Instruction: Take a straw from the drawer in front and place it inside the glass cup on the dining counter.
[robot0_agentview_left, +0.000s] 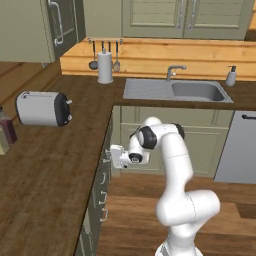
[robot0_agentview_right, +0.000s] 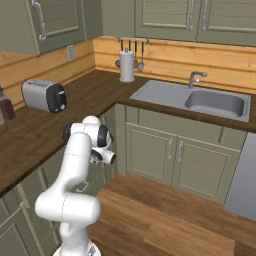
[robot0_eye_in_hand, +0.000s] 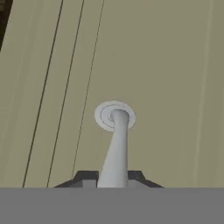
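Observation:
My gripper (robot0_agentview_left: 109, 156) is pressed against the sage-green cabinet face under the left worktop, at the level of the top drawer front (robot0_eye_in_hand: 166, 87). In the hand view a grey bar handle (robot0_eye_in_hand: 116, 144) runs from its round mount on that flat front down between my two dark fingertips (robot0_eye_in_hand: 85, 178). Both tips hug the handle, so the gripper (robot0_eye_in_hand: 113, 177) is shut on it. The drawer is closed and its inside is hidden. The straw, the glass cup and the dining counter are out of view.
A toaster (robot0_agentview_left: 42, 108) and a dark bottle (robot0_agentview_left: 7, 127) stand on the brown worktop (robot0_agentview_left: 50, 170) to the left. A paper towel roll (robot0_agentview_left: 105, 67), a sink (robot0_agentview_left: 195, 91) and a soap dispenser (robot0_agentview_left: 231, 76) are at the back. More drawer handles (robot0_agentview_left: 103, 197) lie below my hand.

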